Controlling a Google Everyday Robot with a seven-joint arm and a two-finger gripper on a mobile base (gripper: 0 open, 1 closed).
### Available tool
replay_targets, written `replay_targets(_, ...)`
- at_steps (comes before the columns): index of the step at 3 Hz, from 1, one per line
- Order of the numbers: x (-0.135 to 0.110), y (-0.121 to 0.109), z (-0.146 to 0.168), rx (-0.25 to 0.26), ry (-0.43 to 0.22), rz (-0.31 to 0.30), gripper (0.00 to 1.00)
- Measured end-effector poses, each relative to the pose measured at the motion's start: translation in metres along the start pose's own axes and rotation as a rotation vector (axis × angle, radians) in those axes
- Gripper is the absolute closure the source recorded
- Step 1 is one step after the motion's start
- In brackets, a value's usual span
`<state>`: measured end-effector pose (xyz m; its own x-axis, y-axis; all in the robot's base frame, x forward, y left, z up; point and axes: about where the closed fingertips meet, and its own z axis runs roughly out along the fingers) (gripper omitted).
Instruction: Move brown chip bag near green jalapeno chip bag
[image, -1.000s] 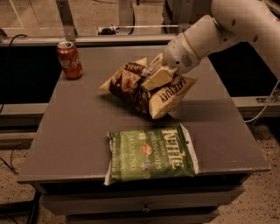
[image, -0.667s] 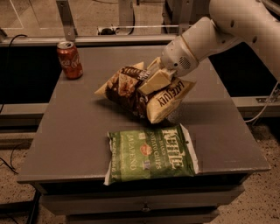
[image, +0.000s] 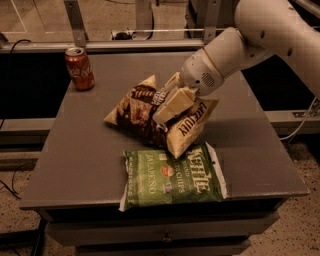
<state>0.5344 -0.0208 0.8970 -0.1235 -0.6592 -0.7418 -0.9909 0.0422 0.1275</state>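
The brown chip bag (image: 142, 114) is crinkly dark brown with white lettering and a tan end. It lies tilted in the middle of the table, its lower tan end just above the top edge of the green jalapeno chip bag (image: 172, 177). The green bag lies flat near the table's front edge. My gripper (image: 167, 111) reaches in from the upper right and is opening to let go of the brown bag's middle, its pale fingers (image: 172, 105) pressed over the bag.
A red soda can (image: 79, 68) stands upright at the table's back left corner. The grey table (image: 75, 160) ends close behind the green bag at the front. A metal rail and cables run behind the table.
My gripper has carried the brown chip bag forward and slightly left, closer to the green bag. The green bag and the can have not moved.
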Motion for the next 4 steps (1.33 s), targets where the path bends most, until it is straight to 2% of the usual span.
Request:
replay_targets(1,0.002,0.0,-0.001,0.006,-0.002,-0.001,0.0)
replay_targets(2,0.006,-0.012,-0.025,0.059,-0.004,-0.026,0.0)
replay_targets(3,0.016,-0.033,-0.071,0.15,-0.012,-0.064,0.0)
replay_targets(4,0.03,-0.05,-0.154,0.292,-0.049,-0.081,0.0)
